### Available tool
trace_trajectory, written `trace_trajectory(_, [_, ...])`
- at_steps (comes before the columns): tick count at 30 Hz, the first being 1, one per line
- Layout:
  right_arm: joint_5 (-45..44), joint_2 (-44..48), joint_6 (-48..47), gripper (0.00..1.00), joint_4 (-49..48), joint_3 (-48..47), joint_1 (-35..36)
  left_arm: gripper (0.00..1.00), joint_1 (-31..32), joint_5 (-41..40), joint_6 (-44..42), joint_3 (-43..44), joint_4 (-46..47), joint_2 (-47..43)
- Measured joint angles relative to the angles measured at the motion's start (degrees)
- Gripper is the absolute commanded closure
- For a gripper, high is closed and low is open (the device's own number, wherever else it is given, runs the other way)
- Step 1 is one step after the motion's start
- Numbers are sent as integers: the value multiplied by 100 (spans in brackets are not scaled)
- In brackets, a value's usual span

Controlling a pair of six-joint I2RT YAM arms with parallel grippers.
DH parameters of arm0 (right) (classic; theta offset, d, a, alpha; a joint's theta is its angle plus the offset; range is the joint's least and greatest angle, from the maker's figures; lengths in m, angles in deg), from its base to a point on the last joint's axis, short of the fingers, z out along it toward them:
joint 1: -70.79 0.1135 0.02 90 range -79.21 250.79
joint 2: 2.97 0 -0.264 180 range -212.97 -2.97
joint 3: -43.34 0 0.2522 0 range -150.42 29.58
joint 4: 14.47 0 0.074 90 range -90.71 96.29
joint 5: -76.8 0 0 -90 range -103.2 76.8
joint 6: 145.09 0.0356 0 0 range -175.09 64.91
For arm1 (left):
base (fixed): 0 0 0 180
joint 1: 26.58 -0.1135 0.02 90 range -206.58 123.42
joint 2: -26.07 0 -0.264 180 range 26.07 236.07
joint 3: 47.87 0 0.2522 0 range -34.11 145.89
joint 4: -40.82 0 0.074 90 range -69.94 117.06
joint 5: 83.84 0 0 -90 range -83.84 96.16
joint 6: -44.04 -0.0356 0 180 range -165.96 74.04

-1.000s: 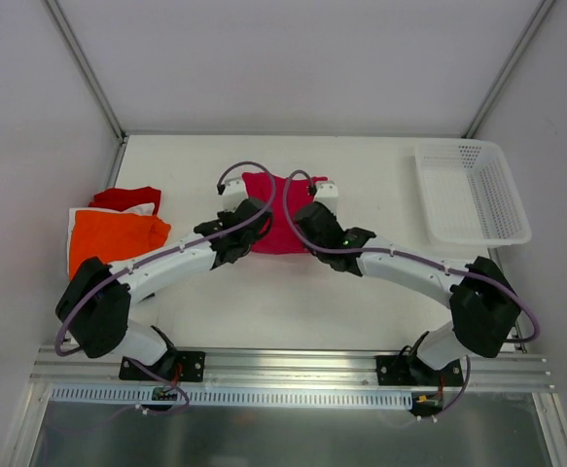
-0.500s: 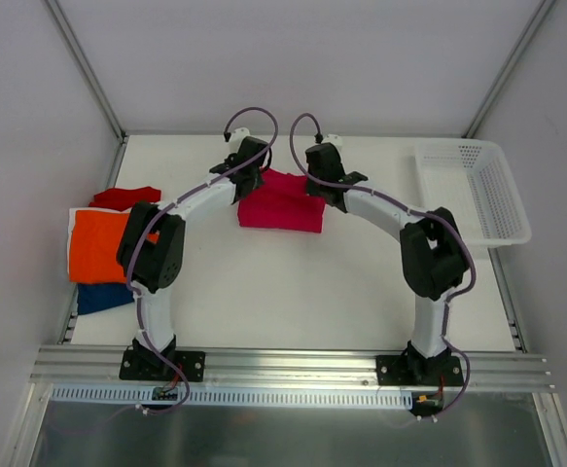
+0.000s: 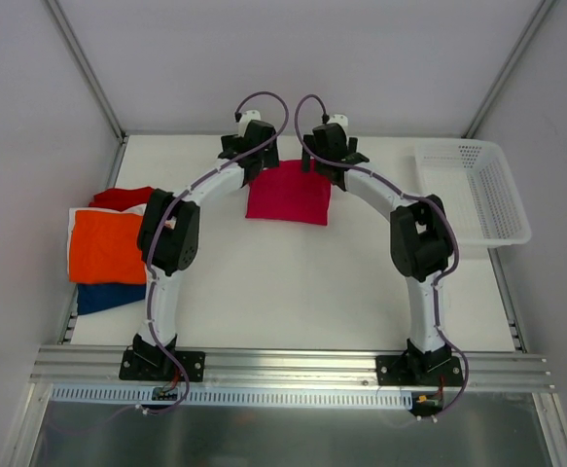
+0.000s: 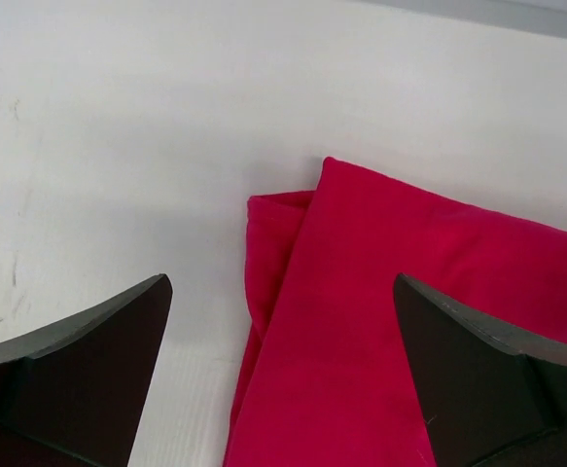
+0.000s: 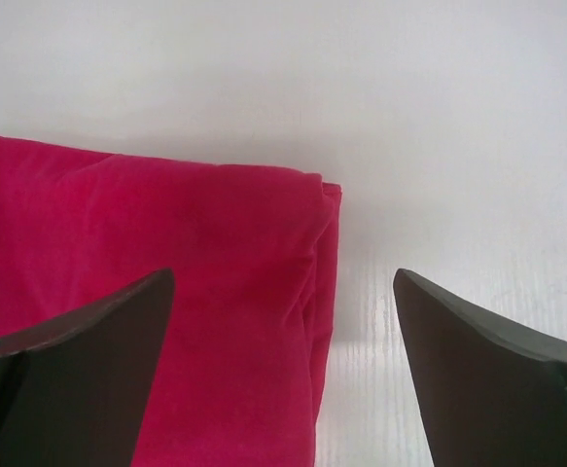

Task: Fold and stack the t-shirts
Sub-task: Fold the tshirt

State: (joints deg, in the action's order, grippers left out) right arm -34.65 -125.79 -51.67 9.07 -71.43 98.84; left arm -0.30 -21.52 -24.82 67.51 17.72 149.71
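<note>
Magenta-pink t-shirt (image 3: 287, 195) (plain) on table (image 3: 283, 282)

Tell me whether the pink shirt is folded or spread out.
Folded. The pink shirt lies as a compact rectangle with no sleeves showing, and both wrist views show stacked layers at its corners.

Five shirts are counted on the desk (image 3: 283, 292): one pink shirt (image 3: 288, 193), one orange shirt (image 3: 108, 245), one red shirt (image 3: 123, 197), one blue shirt (image 3: 103, 297) and one white shirt (image 3: 139, 208) (only a sliver is seen). One basket (image 3: 470, 190) is counted. Two arms are counted, the left arm (image 3: 169, 241) and the right arm (image 3: 419, 243), and two grippers, the left gripper (image 4: 281, 292) and the right gripper (image 5: 283, 287).
</note>
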Motion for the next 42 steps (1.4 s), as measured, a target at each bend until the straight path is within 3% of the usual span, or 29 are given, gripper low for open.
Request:
trace_trajectory(5, [57, 251, -236, 1, -81, 70, 22, 5, 116, 85, -101, -297, 57, -415])
trace_trajectory(8, [186, 614, -190, 18, -170, 391, 26, 33, 229, 328, -20, -514, 170, -715])
trace_trajectory(9, [271, 726, -146, 39, -229, 505, 28, 61, 254, 411, 13, -540, 205, -756])
trace_trajectory(10, [326, 807, -138, 58, -269, 599, 28, 78, 275, 511, 87, -544, 260, -772])
trace_trajectory(11, [411, 850, -101, 99, -302, 660, 28, 96, 302, 603, 114, -546, 313, -769])
trace_trajectory(12, [498, 857, -31, 99, -315, 680, 28, 100, 315, 717, 138, -546, 315, -756])
trace_trajectory(26, [2365, -337, 671, 100, 153, 348, 37, 100, 323, 1593, 717, -815, 79, -98])
trace_trajectory(34, [2531, 389, 1233, 100, -243, 1967, 223, 100, 468, 1644, 1443, -2378, 295, -721])
trace_trajectory(42, [1768, 1705, 1504, 99, -326, 3696, 1132, 100, 1314, 981, 2194, -4022, 452, -1867])
